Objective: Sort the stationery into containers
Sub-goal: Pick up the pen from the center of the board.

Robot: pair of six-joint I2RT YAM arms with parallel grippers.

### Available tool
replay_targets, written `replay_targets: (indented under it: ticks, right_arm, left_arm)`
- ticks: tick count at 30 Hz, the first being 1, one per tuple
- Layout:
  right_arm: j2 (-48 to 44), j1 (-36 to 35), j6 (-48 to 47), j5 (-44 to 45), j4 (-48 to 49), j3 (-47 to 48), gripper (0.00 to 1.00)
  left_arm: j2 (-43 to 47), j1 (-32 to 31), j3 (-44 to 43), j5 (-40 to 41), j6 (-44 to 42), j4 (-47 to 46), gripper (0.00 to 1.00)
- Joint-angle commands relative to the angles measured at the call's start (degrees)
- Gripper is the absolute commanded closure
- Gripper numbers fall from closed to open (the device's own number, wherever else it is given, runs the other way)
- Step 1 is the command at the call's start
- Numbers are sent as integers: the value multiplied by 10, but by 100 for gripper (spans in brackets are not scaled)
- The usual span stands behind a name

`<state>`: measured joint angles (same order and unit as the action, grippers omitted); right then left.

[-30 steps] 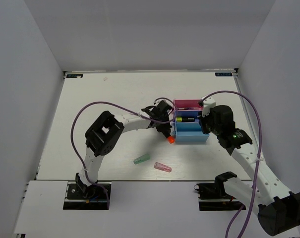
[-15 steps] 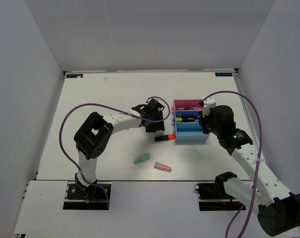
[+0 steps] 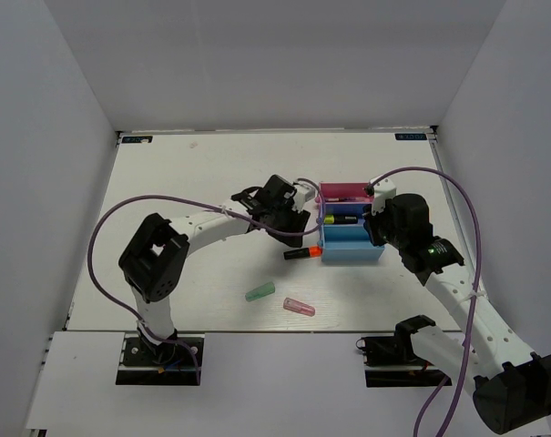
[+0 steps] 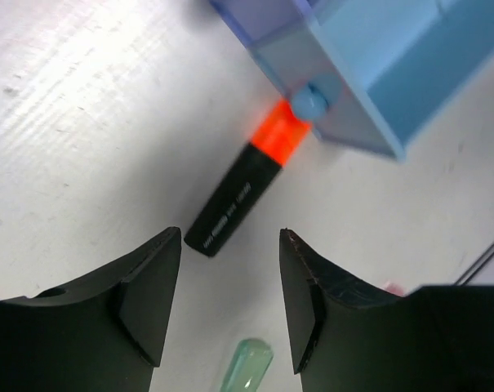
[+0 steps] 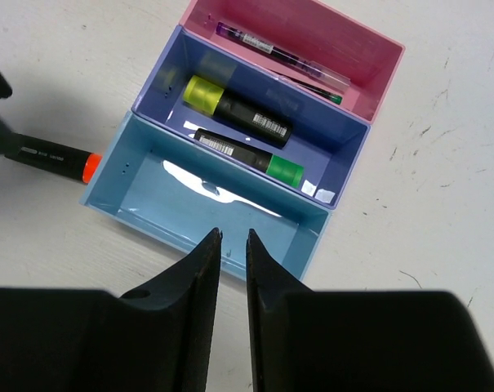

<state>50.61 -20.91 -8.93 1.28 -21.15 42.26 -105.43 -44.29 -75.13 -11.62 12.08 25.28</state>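
Highlighter with an orange end [image 4: 238, 192] lies flat on the white table [image 3: 184, 182], just outside the light blue bin [image 5: 198, 220], its orange tip touching or almost touching that bin's left corner. It is not in any bin. A second ago the left gripper [image 4: 230, 245] held it tilted against that same corner. Now the gripper has let go, its fingers stand spread and empty above the black barrel, and the arm has drawn back a little from the bin. So the drop appears to have missed, and this piece likely needs picking up again.

The light blue bin is empty. It is the nearest of three joined containers [image 3: 351, 232]. The dark blue bin [image 5: 312, 135] behind it holds a yellow-ended highlighter [image 5: 230, 104] and a green-ended highlighter [image 5: 247, 153]. The pink bin [image 5: 312, 41], farthest from the light blue one, holds thin pens [image 5: 271, 53].

The right gripper [image 5: 233, 245] hovers over the light blue bin, fingers nearly together with a slim gap between them, grasping nothing.

Well away from the light blue bin, toward the arm bases and to its left, a green capsule [image 3: 260, 292] and a pink capsule [image 3: 299, 307] lie on the table, unsorted. With the highlighter, three pieces remain outside the bins.
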Motion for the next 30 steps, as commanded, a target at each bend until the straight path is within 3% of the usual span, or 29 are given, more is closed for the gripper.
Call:
replay_targets:
  ticks: [1,11,30]
  right_arm:
    - [-2,4,8,-7,21,0,78]
    - [2,4,7,-7,19,-1,78]
    - [1,7,8,-24,18,-2,78]
  left_arm:
    - [46,5,38,-92,-158,-6,38]
    - [23,-13,47,-82,-252,-31,38]
    - [-32,-28,40,-38,-274,-64,42]
